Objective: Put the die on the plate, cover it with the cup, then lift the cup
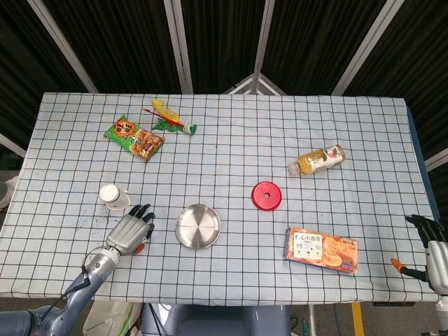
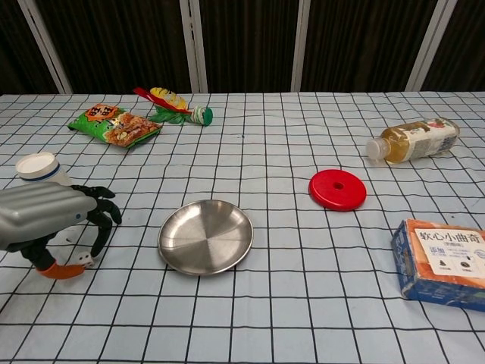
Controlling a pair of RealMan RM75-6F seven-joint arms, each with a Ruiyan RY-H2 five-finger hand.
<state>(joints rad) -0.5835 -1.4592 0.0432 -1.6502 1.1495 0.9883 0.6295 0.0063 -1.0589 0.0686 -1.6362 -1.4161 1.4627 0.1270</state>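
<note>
- The left hand (image 2: 45,220) hung low over the checked tablecloth (image 2: 288,303), dark fingers (image 2: 102,224) curled down around the white die (image 2: 82,260); whether they actually gripped it, I could not tell.
- The die lay on the cloth just beside the orange thumb tip, left of the steel plate (image 2: 205,236) and apart from it.
- The white paper cup (image 1: 113,197) stood just behind the hand (its rim showed in the chest view).
- The right hand (image 1: 435,250) sat off the table's right edge, fingers apart, holding nothing.
- Elsewhere lay a red disc (image 2: 337,189), a tea bottle (image 2: 413,139) on its side, a snack box (image 2: 443,262), a chip bag (image 2: 114,126) and a feathered shuttlecock (image 2: 173,105).
</note>
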